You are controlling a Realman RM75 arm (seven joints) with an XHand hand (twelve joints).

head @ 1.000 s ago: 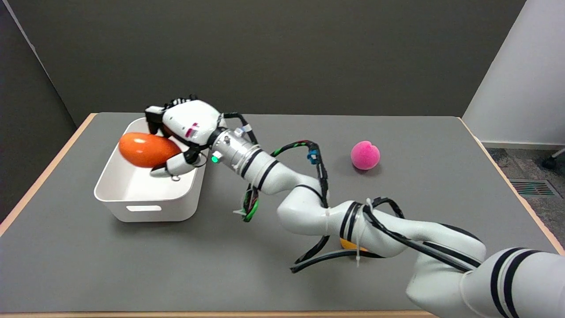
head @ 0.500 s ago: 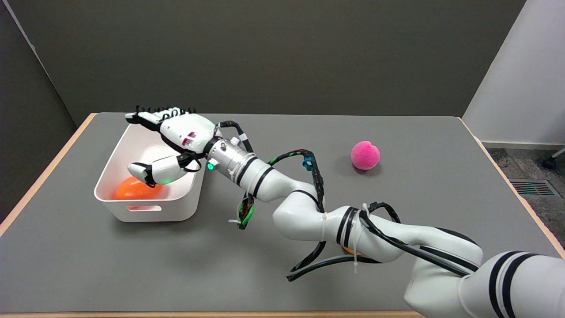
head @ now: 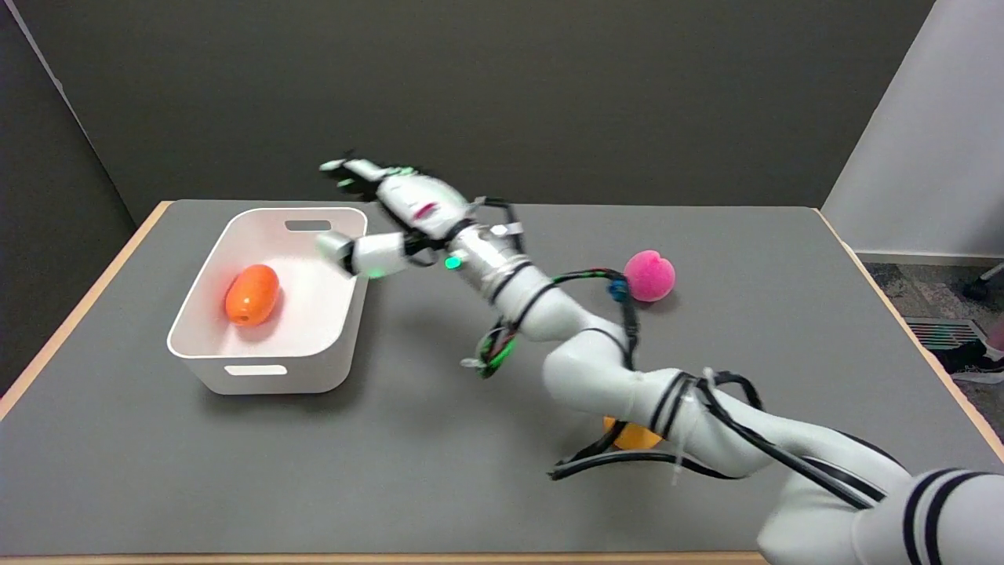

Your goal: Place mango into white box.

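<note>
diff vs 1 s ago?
The robot hand let go of the mango, which now lies in the white box. The hand, fingers spread, pulled back to the right, past the box's right wall. The box and the pink ball stayed put.

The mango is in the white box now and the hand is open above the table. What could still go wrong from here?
The right hand hangs open near the white box, so one finger could possibly clip its right rim and shift it. The mango lies loose inside and might roll if the box is bumped. The arm passes close by the pink ball and above a partly hidden orange thing; either could be knocked.
</note>
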